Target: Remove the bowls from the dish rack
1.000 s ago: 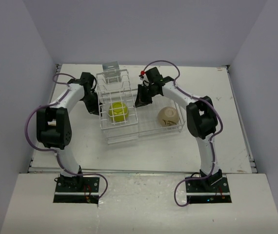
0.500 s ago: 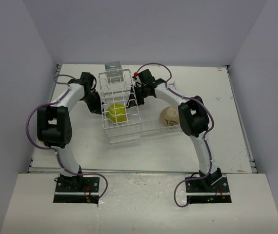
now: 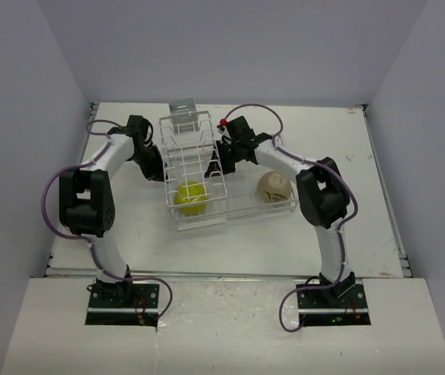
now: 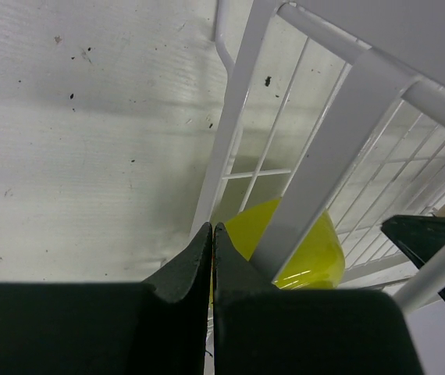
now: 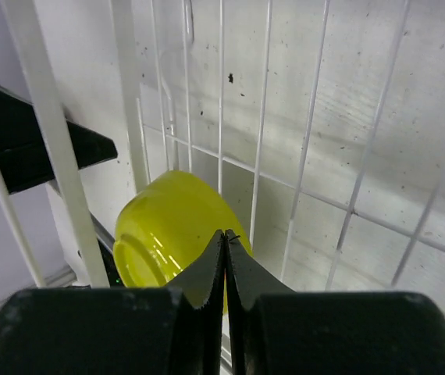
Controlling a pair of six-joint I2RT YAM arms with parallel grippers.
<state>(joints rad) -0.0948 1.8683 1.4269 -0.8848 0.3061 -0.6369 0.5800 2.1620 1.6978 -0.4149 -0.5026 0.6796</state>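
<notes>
The dish rack (image 3: pixel 187 156) stands mid-table, its tall divider section on the left and a low basket section on the right. A yellow bowl (image 3: pixel 190 197) lies tipped on its side at the near end of the tall section, and a beige bowl (image 3: pixel 272 186) sits in the basket section. The left gripper (image 4: pixel 212 228) is at the rack's left flank, fingers pressed together, tips against an upright wire, with the yellow bowl just beyond, behind the wires. The right gripper (image 5: pixel 225 234) is at the tall section's right flank, also closed, with the yellow bowl just past its tips. Whether either pinches a wire cannot be told.
</notes>
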